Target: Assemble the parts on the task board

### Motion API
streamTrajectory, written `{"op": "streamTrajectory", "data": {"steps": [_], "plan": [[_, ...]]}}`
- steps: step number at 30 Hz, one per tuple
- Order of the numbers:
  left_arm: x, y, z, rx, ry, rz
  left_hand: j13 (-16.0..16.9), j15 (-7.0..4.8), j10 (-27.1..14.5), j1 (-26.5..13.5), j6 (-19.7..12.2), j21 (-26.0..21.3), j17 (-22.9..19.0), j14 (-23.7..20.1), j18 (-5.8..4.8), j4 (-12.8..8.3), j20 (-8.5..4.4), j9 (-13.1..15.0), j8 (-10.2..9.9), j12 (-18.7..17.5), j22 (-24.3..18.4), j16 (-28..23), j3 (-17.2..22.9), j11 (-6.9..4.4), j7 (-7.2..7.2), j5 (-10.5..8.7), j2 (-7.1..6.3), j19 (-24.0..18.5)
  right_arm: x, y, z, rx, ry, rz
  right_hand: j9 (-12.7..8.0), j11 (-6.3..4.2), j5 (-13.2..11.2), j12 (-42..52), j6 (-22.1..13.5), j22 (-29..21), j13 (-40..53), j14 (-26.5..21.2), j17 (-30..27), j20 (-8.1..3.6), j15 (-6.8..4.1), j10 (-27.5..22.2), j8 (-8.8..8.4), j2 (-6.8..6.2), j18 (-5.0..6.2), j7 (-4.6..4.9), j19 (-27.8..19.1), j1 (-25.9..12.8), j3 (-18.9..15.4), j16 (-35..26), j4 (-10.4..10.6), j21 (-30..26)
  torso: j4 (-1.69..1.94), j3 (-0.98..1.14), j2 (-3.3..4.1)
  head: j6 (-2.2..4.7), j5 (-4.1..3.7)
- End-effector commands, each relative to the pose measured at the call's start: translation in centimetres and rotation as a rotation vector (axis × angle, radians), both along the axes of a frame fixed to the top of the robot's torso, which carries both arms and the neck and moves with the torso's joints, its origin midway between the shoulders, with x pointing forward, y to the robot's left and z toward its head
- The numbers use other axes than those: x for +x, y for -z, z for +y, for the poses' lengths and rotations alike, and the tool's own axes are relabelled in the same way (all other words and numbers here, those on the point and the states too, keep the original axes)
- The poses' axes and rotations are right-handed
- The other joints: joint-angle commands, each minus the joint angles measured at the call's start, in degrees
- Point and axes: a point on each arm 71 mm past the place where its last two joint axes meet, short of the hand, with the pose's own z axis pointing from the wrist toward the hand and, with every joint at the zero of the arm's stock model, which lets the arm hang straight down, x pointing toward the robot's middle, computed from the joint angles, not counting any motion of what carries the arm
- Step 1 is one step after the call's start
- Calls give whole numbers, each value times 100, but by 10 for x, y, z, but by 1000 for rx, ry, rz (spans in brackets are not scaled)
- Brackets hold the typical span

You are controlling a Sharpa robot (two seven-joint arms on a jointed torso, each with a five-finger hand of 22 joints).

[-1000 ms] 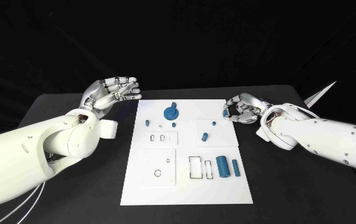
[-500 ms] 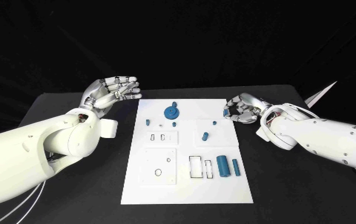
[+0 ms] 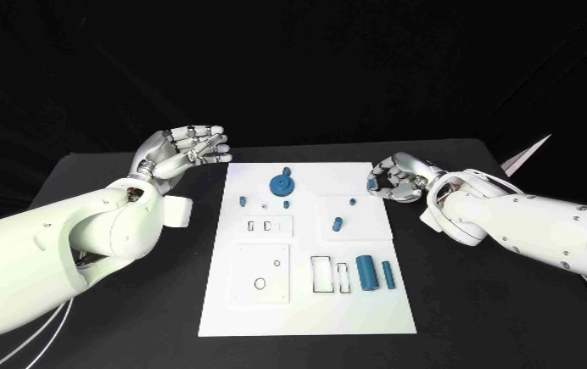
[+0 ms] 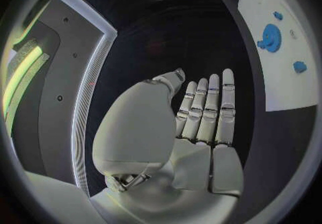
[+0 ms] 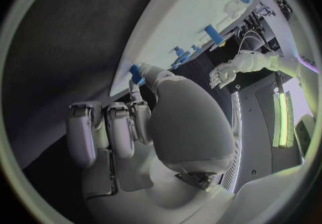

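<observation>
The white task board (image 3: 306,310) lies in the middle of the table. On it are a blue gear disc (image 3: 282,186), several small blue pegs such as the peg (image 3: 338,226), and two blue cylinders (image 3: 365,273) beside a rectangular slot. My right hand (image 3: 399,177) hovers at the board's far right edge with its fingers curled in, and it pinches a small blue part (image 3: 371,185) at its fingertips. The part (image 5: 136,73) also shows by the thumb of that hand (image 5: 127,127). My left hand (image 3: 183,150) is raised off the board's far left corner, with fingers (image 4: 204,111) straight and holding nothing.
The black table (image 3: 110,318) spreads out on both sides of the board. My bulky left forearm (image 3: 86,242) lies over the table's left side, and my right forearm (image 3: 514,220) over its right side. A pale pointed object (image 3: 526,155) sticks up behind the right arm.
My right hand has stayed still, keeping the small blue part. The left hand and the parts on the board have stayed put.
</observation>
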Motion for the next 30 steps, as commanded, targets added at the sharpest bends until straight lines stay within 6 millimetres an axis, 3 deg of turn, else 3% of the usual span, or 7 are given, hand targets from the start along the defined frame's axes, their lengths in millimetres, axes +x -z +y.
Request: {"op": "streamTrajectory", "data": {"steps": [1,7,16,30], "plan": [[0,-1,-1,-2,4,-2,52,-18,-53,-106,-80,85,100,-44,57,11,-3,54,-66,-42,80,-69,17,44,110,-10,-98,11,0,0,1,-1,0,1,-18,-52,-84,80,63,1413,1038,597,1600,-69,-54,94,134,125,-146,2,497,-105,252,78,-12,22,0,1,-3,-12,-5],[0,-1,-1,-2,3,-2,51,-17,-55,-108,-82,86,103,-44,57,8,-2,54,-67,-43,80,-71,17,45,113,-10,-100,10,0,0,1,-1,5,-5,20,-106,-55,116,190,1430,1071,597,1600,-106,-100,139,261,225,-152,-64,510,-151,383,78,-46,43,-2,3,-3,-12,-3],[0,-1,0,-2,3,-1,51,-17,-55,-108,-82,86,103,-44,57,8,-2,54,-67,-43,80,-71,17,45,113,-10,-100,10,1,-2,1,7,25,-42,180,-244,-9,221,356,1463,1172,597,1600,-223,-230,263,603,383,-163,-224,536,-251,520,78,-148,85,-2,1,-1,-11,-8],[0,-1,1,-1,2,1,51,-17,-55,-108,-82,86,103,-44,57,8,-2,54,-67,-43,80,-71,17,45,113,-10,-100,10,-5,-7,16,31,43,-45,237,-249,135,224,220,1486,1182,597,1600,-253,-241,275,693,419,-173,-212,554,-331,591,78,-200,116,-13,-4,-18,-28,22]]}}
